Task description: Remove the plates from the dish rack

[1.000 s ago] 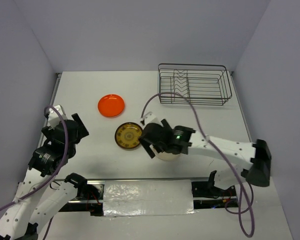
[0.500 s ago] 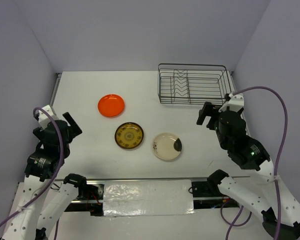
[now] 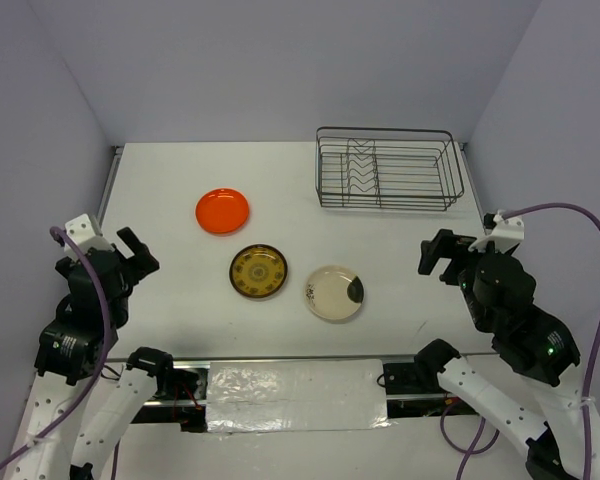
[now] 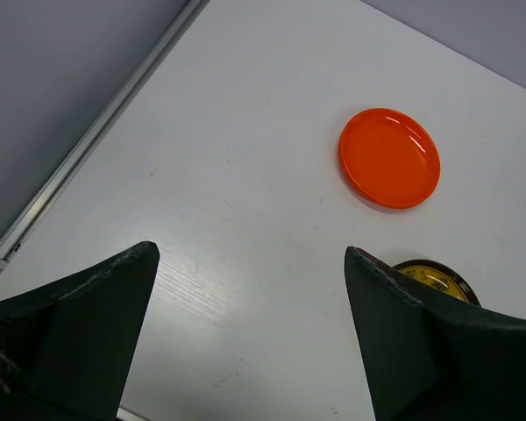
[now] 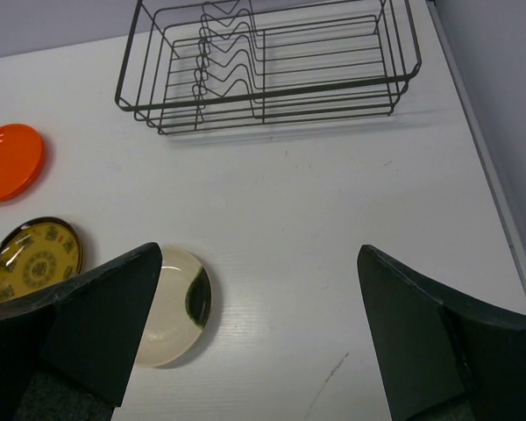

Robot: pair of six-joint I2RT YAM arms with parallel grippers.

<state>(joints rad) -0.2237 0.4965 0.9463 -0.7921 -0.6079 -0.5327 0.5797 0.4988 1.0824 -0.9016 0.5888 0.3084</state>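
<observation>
Three plates lie flat on the white table: an orange plate point(image 3: 222, 210) point(image 4: 389, 157) point(image 5: 9, 161), a brown plate with yellow pattern point(image 3: 258, 271) point(image 5: 35, 256) point(image 4: 434, 277) and a cream plate with a dark rim patch point(image 3: 334, 292) point(image 5: 171, 307). The wire dish rack point(image 3: 387, 168) point(image 5: 267, 61) stands at the back right with no plates between its dividers. My left gripper point(image 3: 128, 255) point(image 4: 250, 263) hangs open over the left side of the table, holding nothing. My right gripper point(image 3: 442, 255) point(image 5: 259, 263) is open at the right, nothing between its fingers.
The table's left edge rail point(image 4: 88, 149) runs beside the left gripper, the right edge rail point(image 5: 495, 189) beside the right gripper. Purple-grey walls close in the table at the back and sides. A foil-covered strip point(image 3: 295, 395) lies between the arm bases.
The right arm has pulled back from over the cream plate to the right side, leaving the plate flat on the table. The left arm has stayed roughly in place on the left.
</observation>
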